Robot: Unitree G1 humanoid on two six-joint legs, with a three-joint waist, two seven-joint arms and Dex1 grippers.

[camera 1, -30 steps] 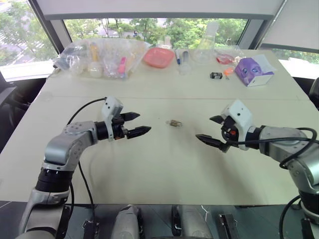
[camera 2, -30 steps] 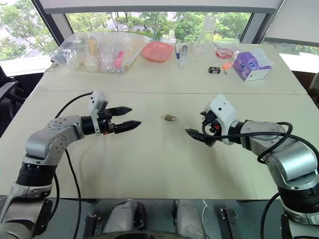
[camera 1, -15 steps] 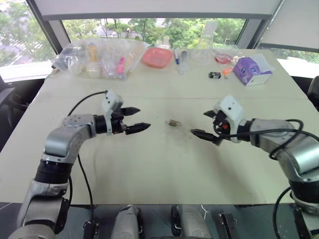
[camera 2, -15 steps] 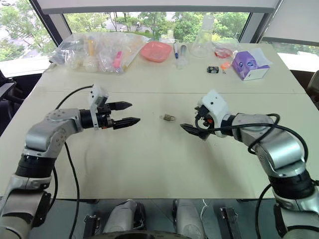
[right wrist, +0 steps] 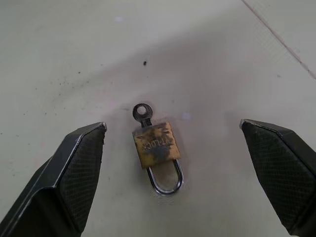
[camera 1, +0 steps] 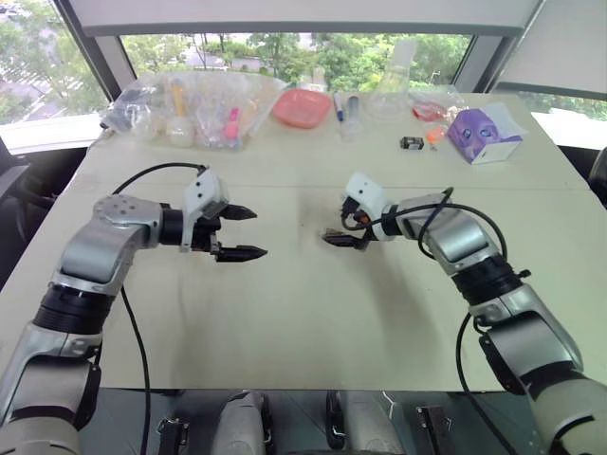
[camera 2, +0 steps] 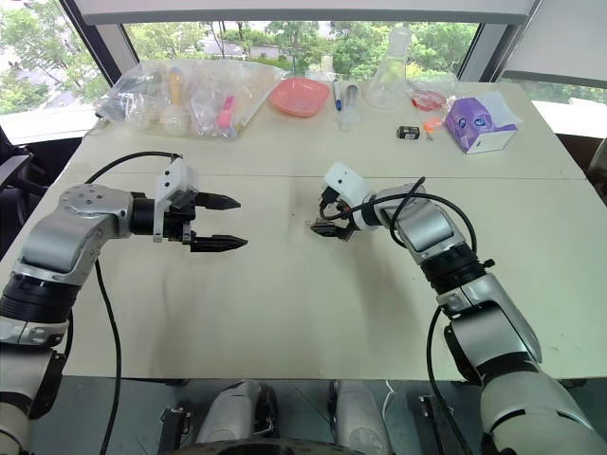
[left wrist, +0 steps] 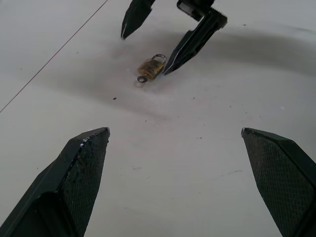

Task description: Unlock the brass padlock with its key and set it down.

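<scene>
Padlock work is staged on a pale table [camera 1: 313, 322], with clutter ranged along its far edge. At nine o'clock of the lock, well apart, the left gripper [camera 1: 237, 233] is held spread and empty. The right gripper [right wrist: 173, 163] is seen splayed around the brass padlock [right wrist: 157, 145], one fingertip just beside it, nothing clasped. The lock lies flat at mid-table, its key [right wrist: 142, 112] seated in its base.

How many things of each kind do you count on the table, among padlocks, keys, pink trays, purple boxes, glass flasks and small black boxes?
brass padlock: 1
key, in the padlock: 1
pink tray: 1
purple box: 1
glass flask: 1
small black box: 1
Total: 6
</scene>
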